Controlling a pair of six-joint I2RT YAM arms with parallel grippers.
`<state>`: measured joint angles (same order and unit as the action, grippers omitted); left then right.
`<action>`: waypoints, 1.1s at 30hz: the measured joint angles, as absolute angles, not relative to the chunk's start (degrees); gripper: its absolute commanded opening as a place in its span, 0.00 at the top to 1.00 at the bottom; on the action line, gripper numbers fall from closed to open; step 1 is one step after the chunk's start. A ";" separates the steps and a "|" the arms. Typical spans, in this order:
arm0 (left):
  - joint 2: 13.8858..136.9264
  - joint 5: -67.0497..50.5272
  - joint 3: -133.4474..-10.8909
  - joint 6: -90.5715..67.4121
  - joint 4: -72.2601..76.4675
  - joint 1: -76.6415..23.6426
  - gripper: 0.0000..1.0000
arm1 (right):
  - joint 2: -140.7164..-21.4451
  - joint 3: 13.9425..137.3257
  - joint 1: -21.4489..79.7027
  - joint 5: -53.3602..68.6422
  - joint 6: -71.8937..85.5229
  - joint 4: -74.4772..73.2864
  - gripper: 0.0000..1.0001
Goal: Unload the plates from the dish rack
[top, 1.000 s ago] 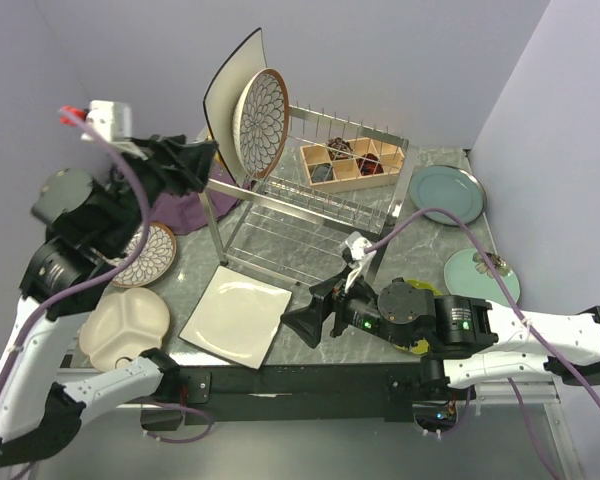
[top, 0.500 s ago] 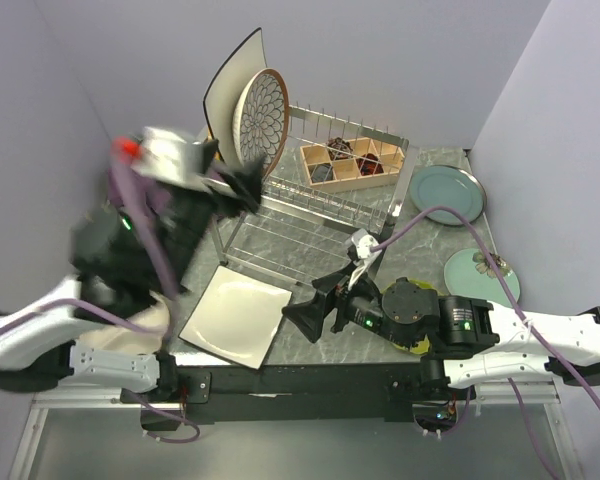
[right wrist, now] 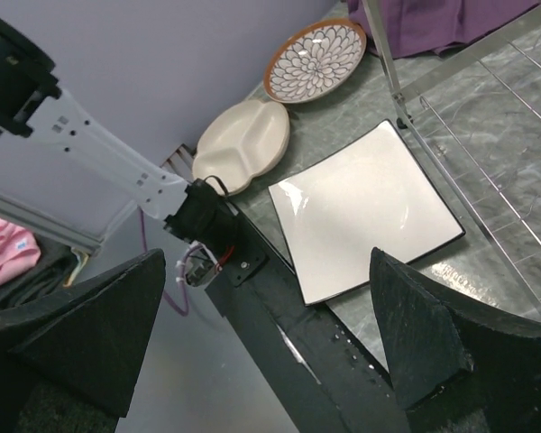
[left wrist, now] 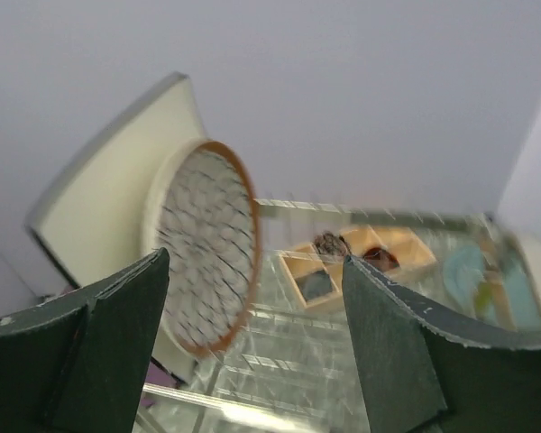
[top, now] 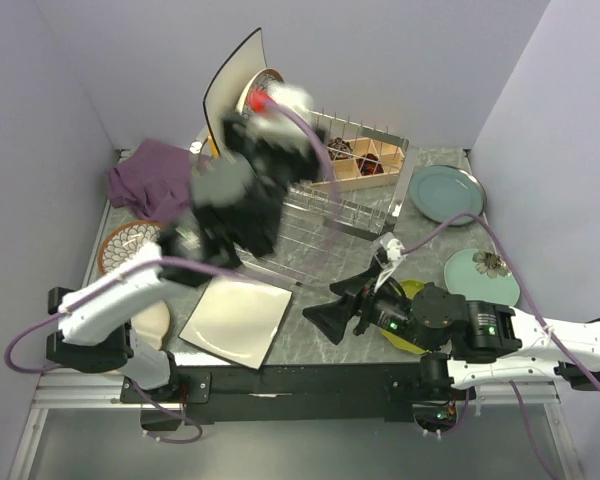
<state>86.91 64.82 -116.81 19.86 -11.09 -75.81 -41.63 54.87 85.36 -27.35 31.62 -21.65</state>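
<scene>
Two plates standing in rack (top: 350,215), at its left end: square plate (left wrist: 108,203) behind, round plate (left wrist: 207,262) in front. Other plates lying on table. Am working on getting next plate out. Am holding left pincer (left wrist: 252,271) wide open, empty, pointing at round plate. Right pincer (right wrist: 266,262) hanging wide open, empty, above table to the right of flat plate (right wrist: 361,212). Next move, I think: one finger each side of round plate's rim, squeeze gently, lift straight up.
</scene>
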 measured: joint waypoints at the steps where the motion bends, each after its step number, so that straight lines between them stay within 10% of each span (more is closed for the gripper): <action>1: 86.96 62.67 -119.94 16.56 -15.27 -72.38 0.18 | -41.12 54.59 85.36 -27.27 31.64 -21.63 0.00; 15: 88.16 46.19 -123.11 -5.26 -37.30 -50.46 0.29 | -42.30 53.65 85.36 -24.53 29.91 -19.88 0.00; 33: 91.98 50.96 -120.42 -5.37 -37.10 -48.77 0.60 | -41.47 51.29 85.36 -22.76 28.62 -17.02 0.00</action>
